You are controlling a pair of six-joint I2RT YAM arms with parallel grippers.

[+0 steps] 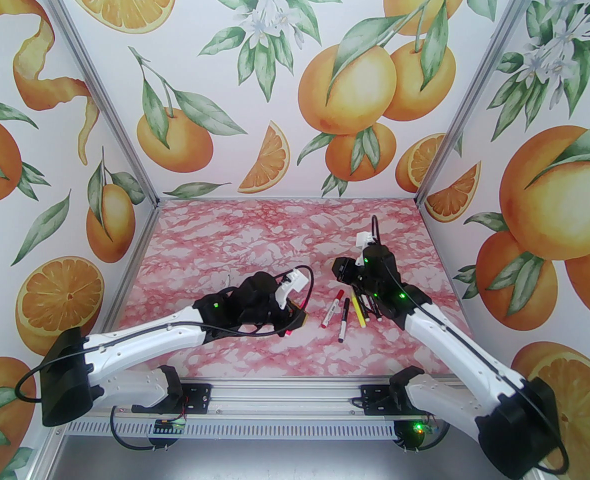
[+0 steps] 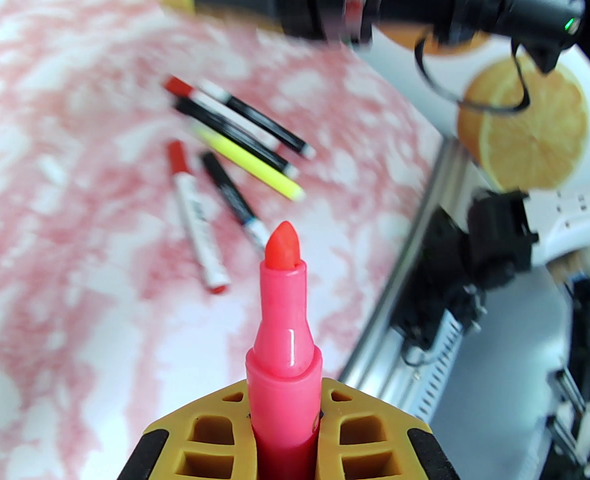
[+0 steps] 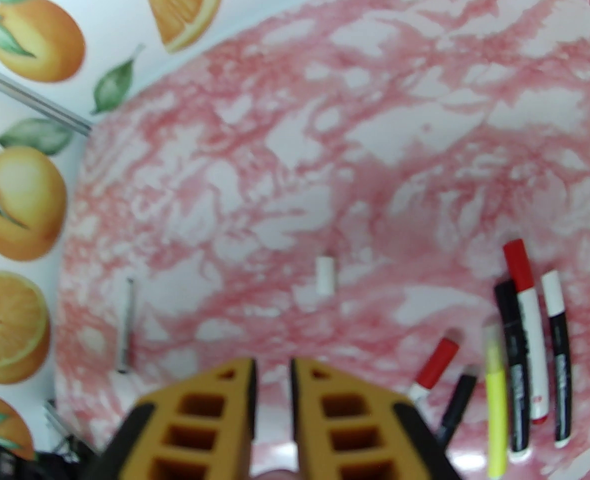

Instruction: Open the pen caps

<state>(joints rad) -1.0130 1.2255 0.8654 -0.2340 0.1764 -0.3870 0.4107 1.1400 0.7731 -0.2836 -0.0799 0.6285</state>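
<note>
My left gripper (image 2: 285, 393) is shut on a pink pen (image 2: 280, 318) whose orange-red tip (image 2: 282, 245) is bare and points away from the fingers. In the top view the left gripper (image 1: 297, 318) hangs low over the table, left of the pens. Several capped pens lie in a loose row: a white one with a red cap (image 1: 331, 309), a black-capped one (image 1: 344, 320) and a yellow one (image 1: 359, 313). A loose white pen cap (image 3: 325, 275) lies alone on the table. My right gripper (image 3: 272, 368) hovers behind the row, partly open, with nothing showing between its tips.
The table (image 1: 275, 228) is pink marble-patterned, walled by orange-print panels. A thin grey stick-like thing (image 3: 125, 325) lies near the left wall. The metal rail (image 1: 285, 398) with both arm bases runs along the near edge.
</note>
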